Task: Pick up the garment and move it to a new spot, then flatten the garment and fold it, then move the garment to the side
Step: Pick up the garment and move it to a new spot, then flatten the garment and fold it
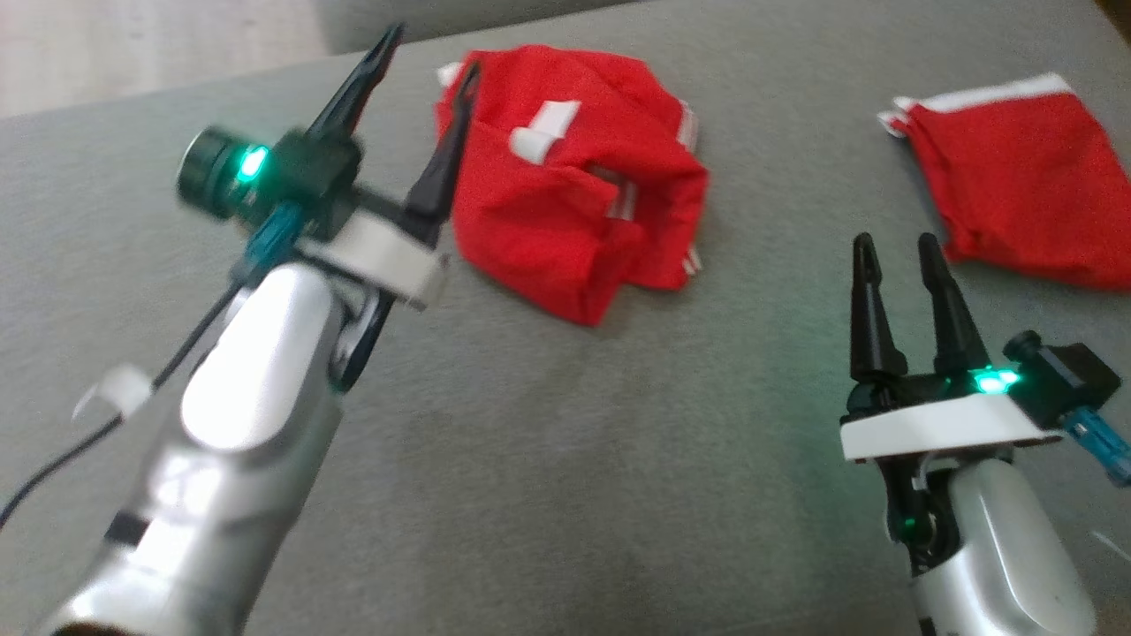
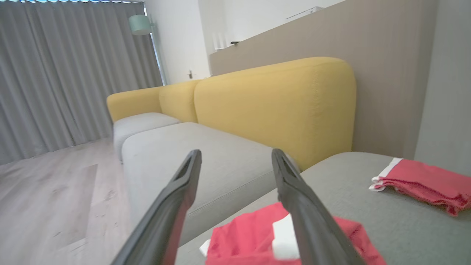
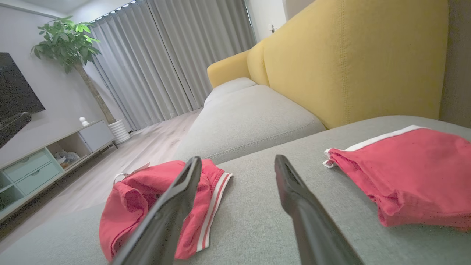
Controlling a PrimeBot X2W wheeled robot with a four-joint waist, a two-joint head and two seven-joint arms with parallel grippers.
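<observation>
**Lying crumpled on the cushion (image 1: 548,442), garment (image 1: 565,212) ungripped**

The left tool (image 1: 433,51) hangs over the red garment's left edge, jaws spread with nothing between them. The right tool (image 1: 895,243), open too, is low on the right, near a second red garment (image 1: 1025,194) lying flatter, well apart from the first.

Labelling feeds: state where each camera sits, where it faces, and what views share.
Head view: on the head, facing down at the grey seat; left arm, right arm, jaws open, crumpled red garment, flatter red garment.
Left wrist view: left wrist, facing along left jaws over the crumpled garment toward the yellow backrest.
Right wrist view: right wrist, facing along right jaws between both garments toward grey curtains.
Shared: all three show both garments.
</observation>
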